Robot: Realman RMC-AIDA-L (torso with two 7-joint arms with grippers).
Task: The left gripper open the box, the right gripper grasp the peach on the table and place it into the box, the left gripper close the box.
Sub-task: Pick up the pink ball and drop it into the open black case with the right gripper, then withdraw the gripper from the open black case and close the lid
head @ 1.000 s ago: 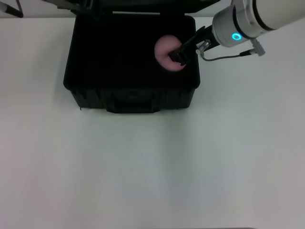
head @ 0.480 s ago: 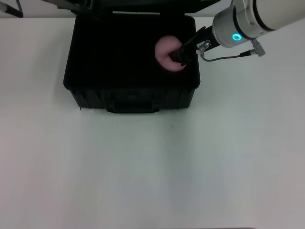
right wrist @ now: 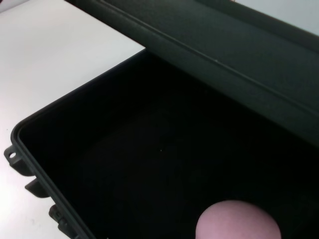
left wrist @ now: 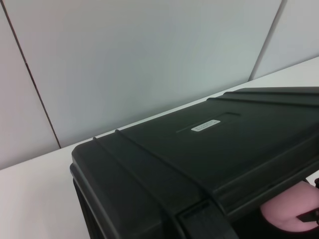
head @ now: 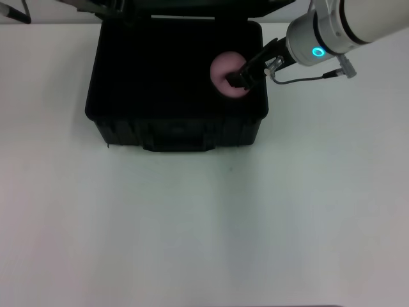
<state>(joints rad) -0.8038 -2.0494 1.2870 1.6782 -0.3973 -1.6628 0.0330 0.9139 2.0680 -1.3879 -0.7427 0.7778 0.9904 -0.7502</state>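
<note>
The black box (head: 179, 125) stands open at the back of the table, its lid (left wrist: 199, 149) tilted up with a small white label (left wrist: 205, 125) on the outside. Inside the box at its right end is the pink peach (head: 223, 69), which also shows in both wrist views (left wrist: 291, 211) (right wrist: 237, 221). My right gripper (head: 235, 79) reaches over the box's right wall and is shut on the peach. My left gripper (head: 105, 6) shows only as dark parts at the top edge by the raised lid.
The white table (head: 204, 224) stretches in front of the box and to both sides. A pale panelled wall (left wrist: 149, 50) rises behind the lid. The box's rim (right wrist: 30, 129) and dark interior (right wrist: 159, 149) fill the right wrist view.
The right gripper and the peach have shifted slightly right and a little lower inside the box. The lid and the box have not moved.
</note>
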